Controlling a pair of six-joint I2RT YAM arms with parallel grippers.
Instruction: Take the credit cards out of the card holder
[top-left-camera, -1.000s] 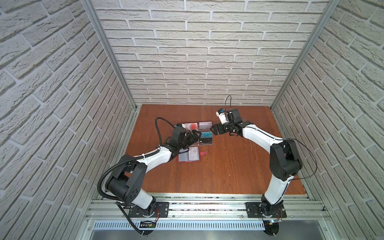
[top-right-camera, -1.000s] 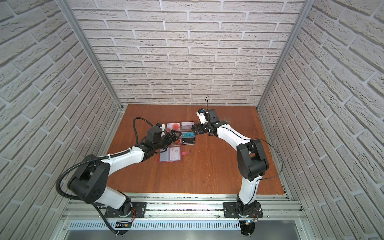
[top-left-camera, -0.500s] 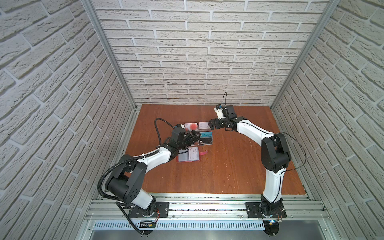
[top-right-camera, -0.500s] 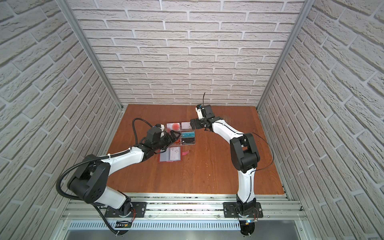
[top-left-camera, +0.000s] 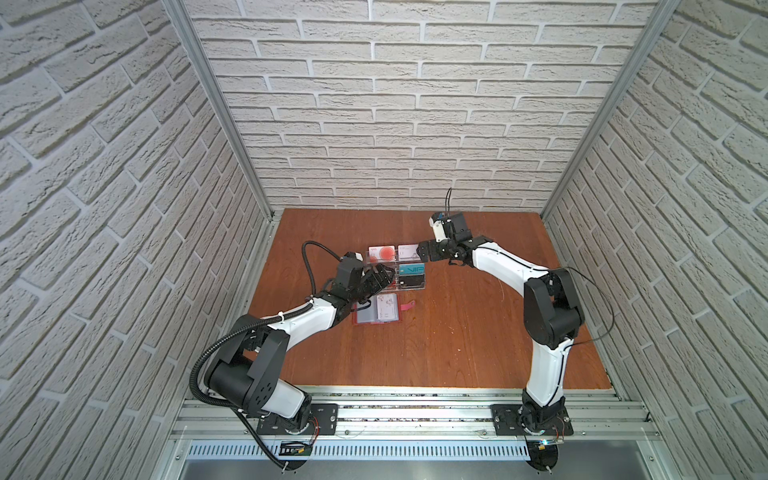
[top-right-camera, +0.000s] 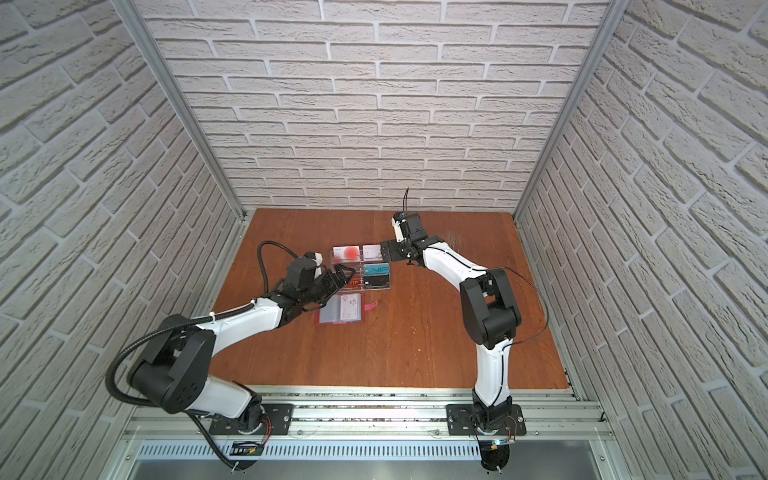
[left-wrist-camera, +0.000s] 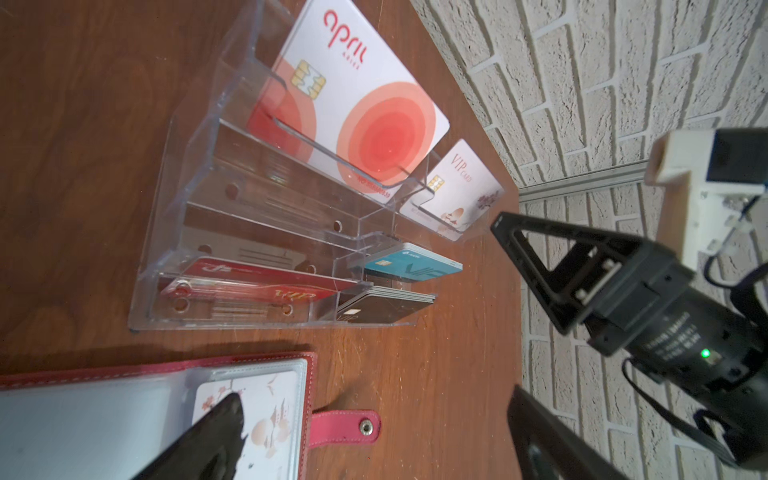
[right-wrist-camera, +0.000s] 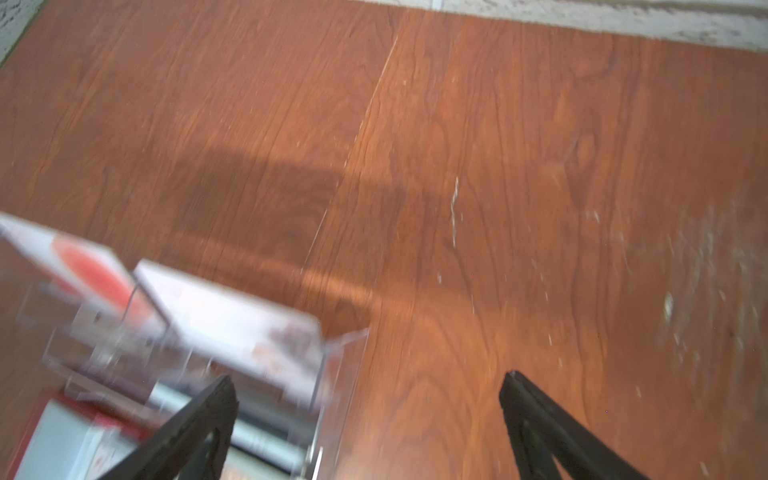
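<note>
The right gripper (top-left-camera: 426, 251), jaws wide apart and carrying nothing, is edging in toward the far right corner of the clear rack (left-wrist-camera: 174, 232) as its elbow is folding back. The left gripper (top-left-camera: 376, 277), also spread and empty, is drifting slowly back toward the card holder (top-left-camera: 368, 318). That red holder is lying open on the table (top-left-camera: 457, 332) just in front of the rack, a white card (top-left-camera: 387, 307) still sitting in its sleeve, so one pull is looking left to do.
</note>
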